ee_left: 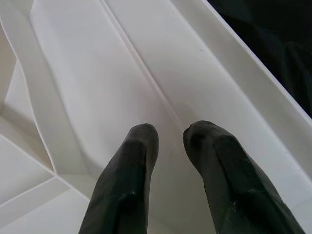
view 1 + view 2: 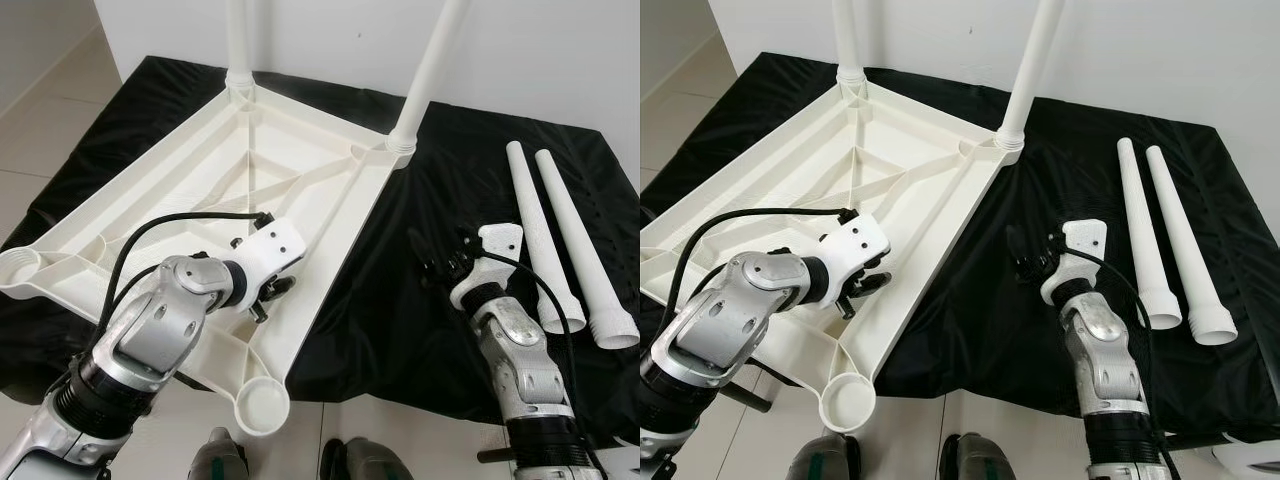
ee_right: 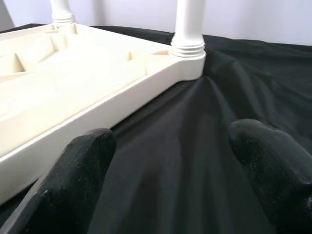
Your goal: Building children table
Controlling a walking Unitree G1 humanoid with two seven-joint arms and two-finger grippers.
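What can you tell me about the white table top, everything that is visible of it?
The white table top looks like moulded plastic and lies upside down on the black cloth, its ribbed underside facing up. Two white legs stand upright in the far corner sockets; the two near sockets are empty. The near corner hangs past the cloth's edge. The left claw is down against its underside near the right rim, fingers slightly apart.

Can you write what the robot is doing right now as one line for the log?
legs on: two | loose legs: two, on cloth | left gripper: over tabletop | right gripper: open, empty
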